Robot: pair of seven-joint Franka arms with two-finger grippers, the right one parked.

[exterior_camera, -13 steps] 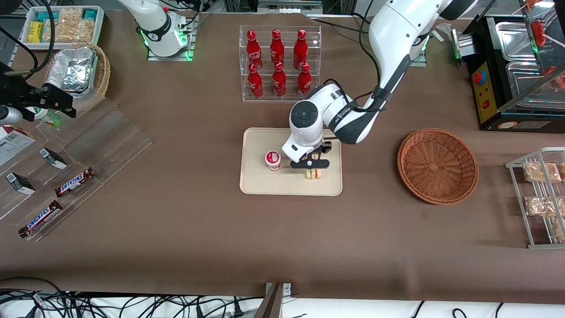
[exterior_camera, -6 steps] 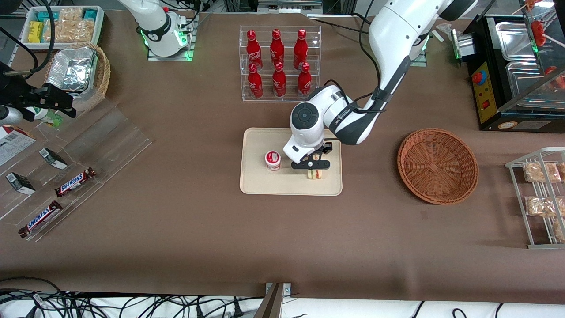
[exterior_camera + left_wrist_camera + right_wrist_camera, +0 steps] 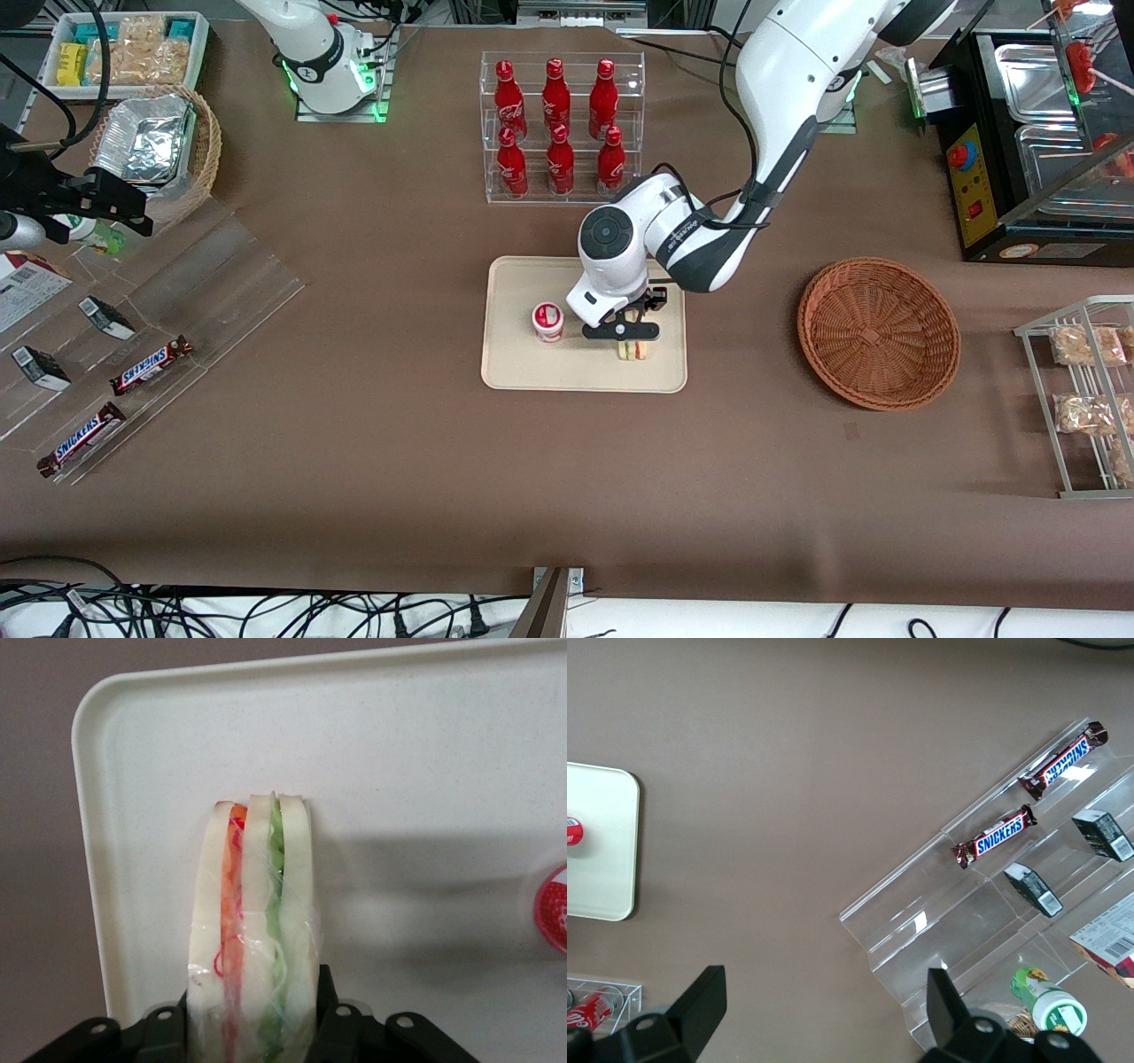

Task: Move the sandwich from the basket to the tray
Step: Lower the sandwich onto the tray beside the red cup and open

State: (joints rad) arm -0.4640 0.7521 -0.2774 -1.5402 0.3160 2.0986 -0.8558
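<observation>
The sandwich (image 3: 631,350) stands on edge on the cream tray (image 3: 523,363), near the tray's rim toward the working arm's end. My gripper (image 3: 623,335) is right above it, shut on it. In the left wrist view the black fingers (image 3: 326,1001) press both bread sides of the sandwich (image 3: 257,904), red filling on one side and green on the other, over a corner of the tray (image 3: 425,744). The reddish-brown basket (image 3: 877,332) lies empty toward the working arm's end of the table.
A red-lidded white cup (image 3: 547,321) stands on the tray beside the sandwich. A clear rack of red bottles (image 3: 558,124) stands farther from the front camera than the tray. A black machine (image 3: 1019,159) and a wire snack rack (image 3: 1085,399) sit past the basket.
The wrist has shifted slightly over the tray, and the sandwich has stayed between the fingers in almost the same spot.
</observation>
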